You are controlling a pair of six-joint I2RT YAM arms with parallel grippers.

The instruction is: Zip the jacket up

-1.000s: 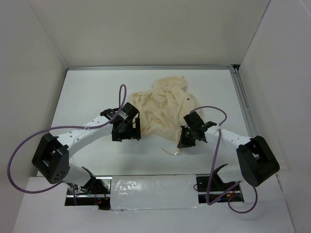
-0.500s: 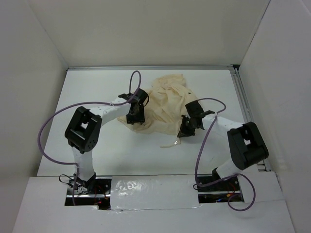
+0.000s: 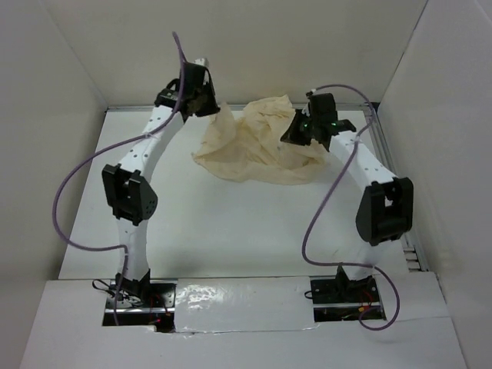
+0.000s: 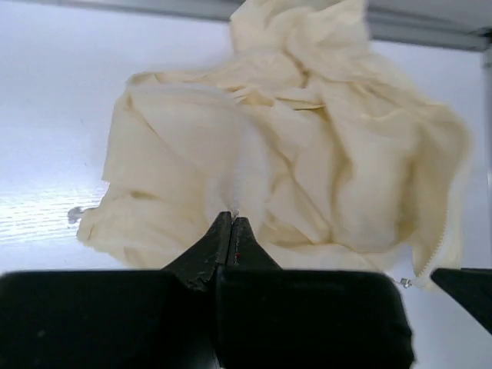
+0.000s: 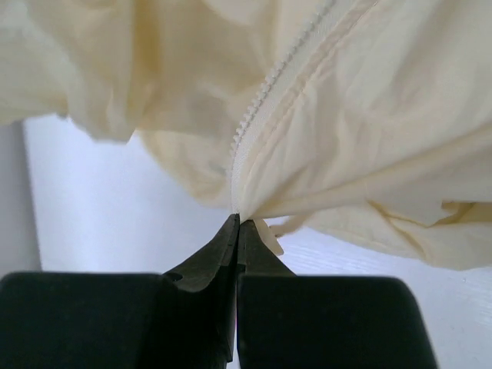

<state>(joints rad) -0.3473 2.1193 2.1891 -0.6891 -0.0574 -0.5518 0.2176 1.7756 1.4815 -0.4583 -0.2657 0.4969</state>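
Observation:
The cream jacket (image 3: 257, 146) hangs crumpled between my two raised arms over the far half of the table, its lower folds drooping toward the surface. My left gripper (image 3: 211, 106) is shut on the jacket's upper left corner; in the left wrist view the jaws (image 4: 233, 217) meet on a pinch of cloth, with the jacket (image 4: 307, 154) bunched beyond them. My right gripper (image 3: 294, 134) is shut on the jacket's right edge. In the right wrist view its tips (image 5: 237, 219) clamp the cloth at the end of a row of zipper teeth (image 5: 265, 100). No dark zipper pull shows clearly.
White enclosure walls stand close on the left, right and back. A metal rail (image 3: 138, 108) runs along the table's far edge and another (image 3: 384, 154) along the right side. Purple cables (image 3: 73, 200) loop from both arms.
Both arms have risen and swung to the far side of the table. The left gripper has shut on the jacket. The jacket went from lying on the table to hanging between the grippers.

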